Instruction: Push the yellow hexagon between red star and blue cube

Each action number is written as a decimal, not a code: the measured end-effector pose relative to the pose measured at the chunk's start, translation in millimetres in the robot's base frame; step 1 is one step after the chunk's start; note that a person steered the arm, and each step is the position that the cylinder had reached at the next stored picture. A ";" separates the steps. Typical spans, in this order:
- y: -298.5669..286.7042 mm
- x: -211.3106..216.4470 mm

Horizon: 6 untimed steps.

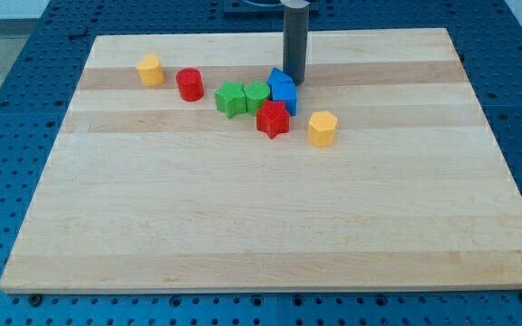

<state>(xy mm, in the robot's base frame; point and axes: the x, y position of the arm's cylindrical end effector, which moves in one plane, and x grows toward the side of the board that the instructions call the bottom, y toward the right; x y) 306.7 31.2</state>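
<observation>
My tip (295, 82) rests on the wooden surface (270, 217) just above and right of the blue cube (284, 91); the rod carries no jaws, so nothing opens or closes. The yellow hexagon (322, 129) lies below and right of my tip, just right of the red star (273, 119), apart from both.

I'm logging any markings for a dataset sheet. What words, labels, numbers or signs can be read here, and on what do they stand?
None: no text, label, number or sign shows anywhere.
The wooden board, the blocks such as the yellow hexagon, red star and blue cube, and the dark rod with my tip are all plain.
</observation>
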 end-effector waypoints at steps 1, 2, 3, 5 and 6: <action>21.5 -4.4; 64.8 8.5; 76.7 49.7; 74.6 116.8; 74.4 127.6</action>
<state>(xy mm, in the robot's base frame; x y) 434.4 105.7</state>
